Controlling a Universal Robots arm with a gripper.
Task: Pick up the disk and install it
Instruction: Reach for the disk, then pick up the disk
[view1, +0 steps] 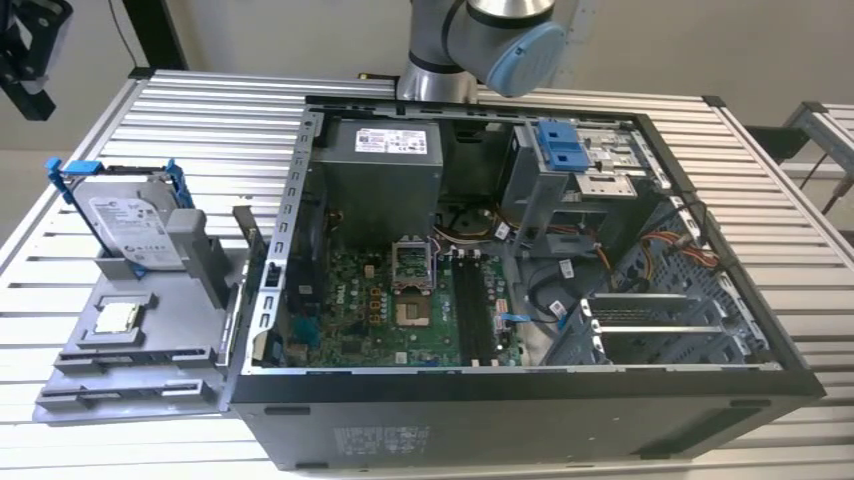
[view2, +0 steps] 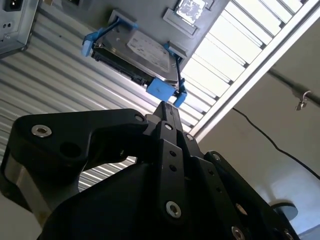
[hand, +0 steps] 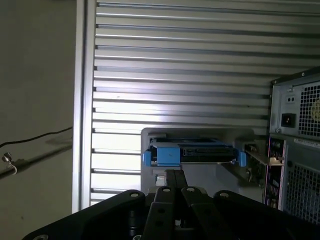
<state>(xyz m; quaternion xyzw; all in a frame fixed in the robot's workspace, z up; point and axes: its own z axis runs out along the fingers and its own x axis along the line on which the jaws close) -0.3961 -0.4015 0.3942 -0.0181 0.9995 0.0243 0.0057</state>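
My gripper (view2: 167, 106) is hanging near the disk (view2: 142, 50), closed and empty.
Its fingers (view2: 169, 131) are pressing together on nothing and pointing at the disk, which is standing on edge in a grey holder (view1: 167, 345) on the table (view1: 200, 100), beside the open case (view1: 534, 385). I am judging it stiff, heavy, smooth-faced and shock-shy, best pinched across its flat faces near the upper edge, clear of the blue rail (view2: 161, 89). The exterior view is giving its labelled face; the first wrist view is giving its thin edge.
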